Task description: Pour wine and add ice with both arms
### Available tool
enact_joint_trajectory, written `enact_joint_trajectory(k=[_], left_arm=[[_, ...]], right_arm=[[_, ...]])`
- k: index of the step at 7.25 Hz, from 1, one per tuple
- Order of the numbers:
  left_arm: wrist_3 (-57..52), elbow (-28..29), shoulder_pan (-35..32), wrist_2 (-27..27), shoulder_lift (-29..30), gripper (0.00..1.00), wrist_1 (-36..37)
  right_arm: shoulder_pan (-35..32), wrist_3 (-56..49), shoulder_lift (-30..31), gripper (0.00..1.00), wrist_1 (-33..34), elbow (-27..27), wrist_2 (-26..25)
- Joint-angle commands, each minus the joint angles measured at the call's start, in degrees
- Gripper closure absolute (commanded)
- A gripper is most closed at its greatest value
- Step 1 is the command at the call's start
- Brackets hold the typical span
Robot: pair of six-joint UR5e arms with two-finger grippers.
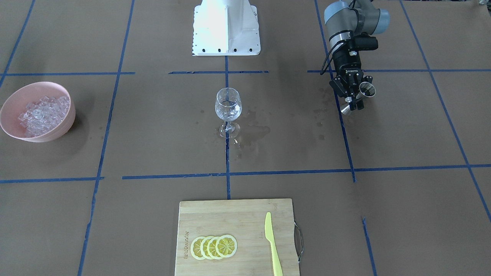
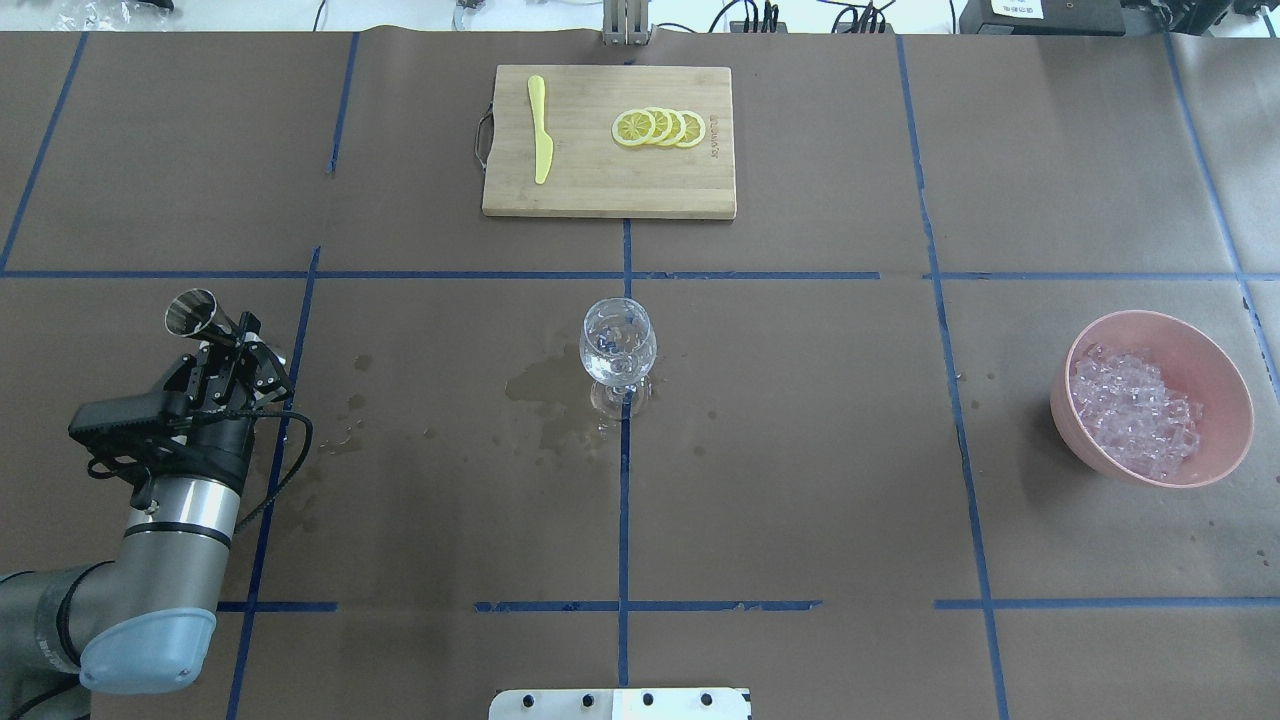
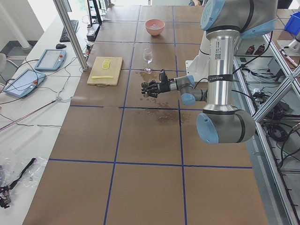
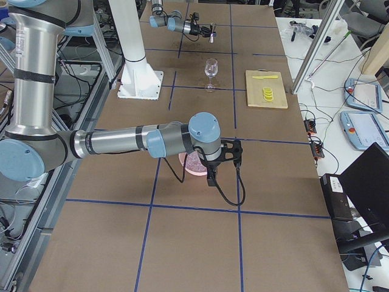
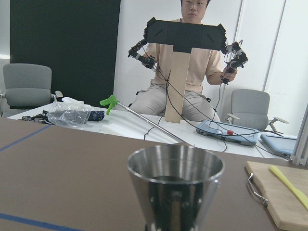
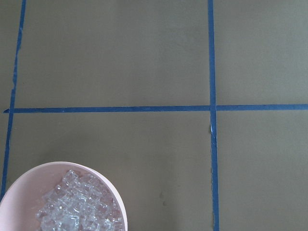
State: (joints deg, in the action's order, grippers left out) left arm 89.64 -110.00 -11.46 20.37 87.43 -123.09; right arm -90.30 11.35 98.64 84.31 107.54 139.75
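Observation:
My left gripper (image 1: 354, 100) is shut on a steel double-cone jigger (image 1: 365, 91) and holds it tilted above the table, well to the side of the clear stemmed wine glass (image 1: 228, 108). In the overhead view the left gripper (image 2: 238, 347) holds the jigger (image 2: 194, 311) left of the glass (image 2: 618, 344). The jigger (image 5: 175, 185) stands in the lower middle of the left wrist view. The ice (image 2: 1133, 401) is heaped in a pink bowl (image 2: 1223, 373). My right gripper (image 4: 211, 176) hangs beside the bowl (image 4: 185, 168); it is open. The right wrist view shows the ice (image 6: 79, 208).
A bamboo cutting board (image 2: 600, 185) at the far side carries several lemon slices (image 2: 660, 127) and a yellow plastic knife (image 2: 541, 140). Wet stains (image 2: 545, 385) darken the paper around the glass. The white robot base (image 1: 226, 27) stands at the near edge.

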Motion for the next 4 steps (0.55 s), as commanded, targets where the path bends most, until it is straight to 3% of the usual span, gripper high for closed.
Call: enact_joint_trajectory(k=[1, 2, 4], left_arm=[[-9.7, -2.2, -4.0, 0.3, 1.7, 1.00, -0.6], [-16.4, -2.2, -6.1, 0.4, 2.2, 1.00, -0.7], [-26.8, -2.1, -9.2, 5.8, 4.7, 1.00, -4.2]], right_arm=[[0.6, 3.2, 0.4, 0.00, -0.1, 2.0, 0.0], [2.6, 4.9, 0.4, 0.00, -0.1, 3.3, 0.0], [8.2, 11.8, 0.3, 0.00, -0.6, 6.3, -0.9]])
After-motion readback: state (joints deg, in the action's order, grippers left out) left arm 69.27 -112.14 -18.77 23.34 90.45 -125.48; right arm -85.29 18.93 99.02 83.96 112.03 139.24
